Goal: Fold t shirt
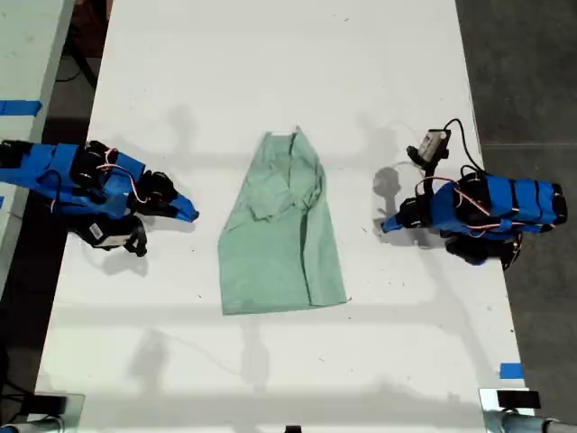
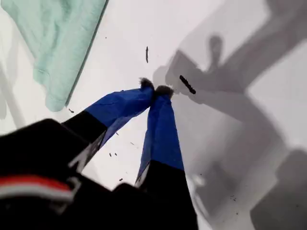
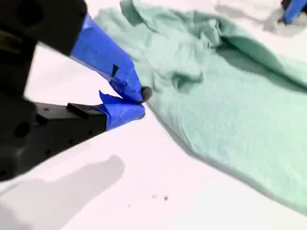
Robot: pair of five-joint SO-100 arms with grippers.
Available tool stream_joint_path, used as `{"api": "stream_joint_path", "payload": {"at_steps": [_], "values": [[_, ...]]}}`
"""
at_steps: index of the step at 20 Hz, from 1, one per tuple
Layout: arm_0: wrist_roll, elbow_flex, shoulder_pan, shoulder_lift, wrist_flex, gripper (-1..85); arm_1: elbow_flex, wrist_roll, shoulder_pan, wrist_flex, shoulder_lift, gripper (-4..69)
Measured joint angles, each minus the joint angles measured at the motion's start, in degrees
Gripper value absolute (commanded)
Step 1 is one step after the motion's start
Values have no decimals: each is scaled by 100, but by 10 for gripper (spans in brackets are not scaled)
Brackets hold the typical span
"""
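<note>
Both hands pinched closed and empty: my first gripper [image 2: 154,89] and my second gripper [image 3: 142,101] beside the t shirt [image 1: 281,230].

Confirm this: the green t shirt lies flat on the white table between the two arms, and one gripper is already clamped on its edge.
Not quite. The t shirt does lie on the white table between the arms, but neither gripper holds it. The exterior view shows both clear of the cloth; my first gripper and my second gripper are shut on nothing.
</note>
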Motion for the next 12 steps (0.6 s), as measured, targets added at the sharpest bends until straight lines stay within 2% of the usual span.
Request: {"api": "stream_joint_path", "payload": {"at_steps": [3, 7, 10, 12], "values": [[-316, -2303, 773, -3454, 369, -1, 0, 0, 0, 0, 0, 17], [-958, -5590, 1564, -7365, 2101, 22, 0, -18, 0, 0, 0, 17], [-1143, -7049, 1767, -8692, 2496, 140, 0, -18, 0, 0, 0, 17], [-1160, -7515, 1784, -8895, 2628, 188, 0, -18, 0, 0, 0, 17]]}}
